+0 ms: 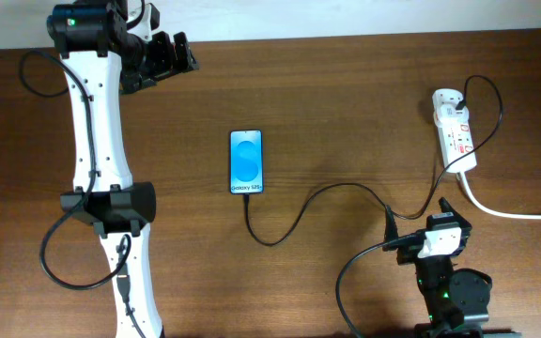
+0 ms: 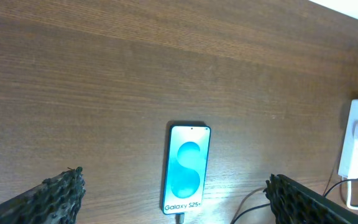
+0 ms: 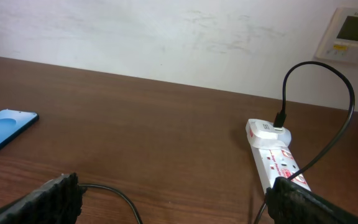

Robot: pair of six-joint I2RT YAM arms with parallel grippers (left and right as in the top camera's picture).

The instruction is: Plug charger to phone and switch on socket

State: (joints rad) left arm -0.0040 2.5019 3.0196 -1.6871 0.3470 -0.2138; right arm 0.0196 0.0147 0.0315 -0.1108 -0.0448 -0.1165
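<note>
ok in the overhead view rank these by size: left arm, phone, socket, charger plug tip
1. left arm, by far the largest
2. socket and phone: too alike to rank; the socket looks longer, the phone wider
3. charger plug tip, the smallest

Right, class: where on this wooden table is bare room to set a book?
Bare wood lies between the blue-screened black smartphone and the white red-switched power strip, above the thin black charger cable; also between phone and white left arm. Crowded: cable loops by the right gripper.
</note>
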